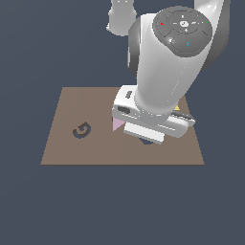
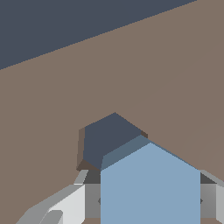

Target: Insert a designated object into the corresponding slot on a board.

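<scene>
Light-blue flat hexagonal block (image 2: 150,183), clamped in the closed claw (image 2: 150,201), overhangs the dark navy hexagonal slot (image 2: 105,138); misaligned corners could jam it on the rim.

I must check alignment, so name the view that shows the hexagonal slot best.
The wrist view: the hexagonal slot lies open just beyond the blue block. In the exterior view the arm hides nearly all of it; only a dark sliver shows.

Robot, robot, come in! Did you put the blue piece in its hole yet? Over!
Claw shut on blue hexagon block. Block partly over hexagon slot, not in yet. Nothing blocking slot. Over.
</scene>
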Available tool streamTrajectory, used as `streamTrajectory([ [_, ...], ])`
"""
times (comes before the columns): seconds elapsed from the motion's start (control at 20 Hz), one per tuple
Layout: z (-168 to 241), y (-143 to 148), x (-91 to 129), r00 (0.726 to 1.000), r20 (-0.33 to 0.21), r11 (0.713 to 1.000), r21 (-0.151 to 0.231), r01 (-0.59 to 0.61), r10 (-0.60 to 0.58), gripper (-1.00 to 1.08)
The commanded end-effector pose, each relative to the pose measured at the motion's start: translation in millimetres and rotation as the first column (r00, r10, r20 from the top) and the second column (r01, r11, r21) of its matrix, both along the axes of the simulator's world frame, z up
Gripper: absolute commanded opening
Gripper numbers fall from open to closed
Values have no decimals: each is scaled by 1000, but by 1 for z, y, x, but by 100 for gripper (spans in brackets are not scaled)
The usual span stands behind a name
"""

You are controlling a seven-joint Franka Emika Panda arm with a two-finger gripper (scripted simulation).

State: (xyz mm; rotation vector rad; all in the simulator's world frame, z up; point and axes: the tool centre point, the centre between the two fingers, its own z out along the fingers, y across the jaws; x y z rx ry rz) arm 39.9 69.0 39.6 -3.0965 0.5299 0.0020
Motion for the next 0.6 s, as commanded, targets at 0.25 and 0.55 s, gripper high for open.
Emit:
streamTrajectory([
  [0.25,1,13,17,998,0,998,0,63,-63,-100],
  [0.55,1,14,21,997,0,997,0,72,-72,-100],
])
